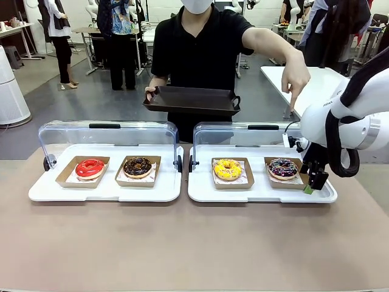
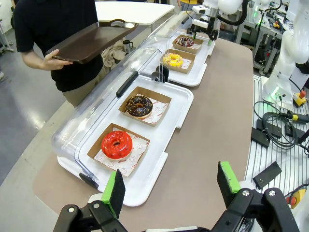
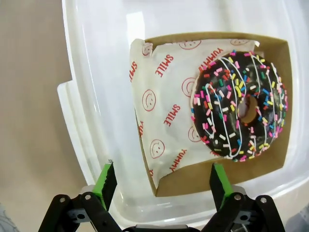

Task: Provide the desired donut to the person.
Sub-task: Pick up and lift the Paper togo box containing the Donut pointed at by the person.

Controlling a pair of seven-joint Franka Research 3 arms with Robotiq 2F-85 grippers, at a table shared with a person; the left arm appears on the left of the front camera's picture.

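The person (image 1: 200,48) stands at the far side, holding a dark tray (image 1: 191,100) in one hand and pointing a finger (image 1: 293,100) of the other down at the chocolate donut with coloured sprinkles (image 1: 283,168). That donut (image 3: 239,106) lies in a cardboard tray on smiley-printed paper. My right gripper (image 1: 312,181) hangs open just right of it, over the white tray's edge; in the right wrist view my right gripper (image 3: 161,180) has the cardboard tray's near side between its green fingers (image 3: 107,180). My left gripper (image 2: 169,189) is open above the table's end, holding nothing.
Two white display trays (image 1: 109,188) with raised clear lids (image 1: 109,137) stand side by side. They hold a red donut (image 1: 90,168), a chocolate donut (image 1: 138,166) and a yellow donut (image 1: 228,169) in cardboard trays. Brown table lies bare in front.
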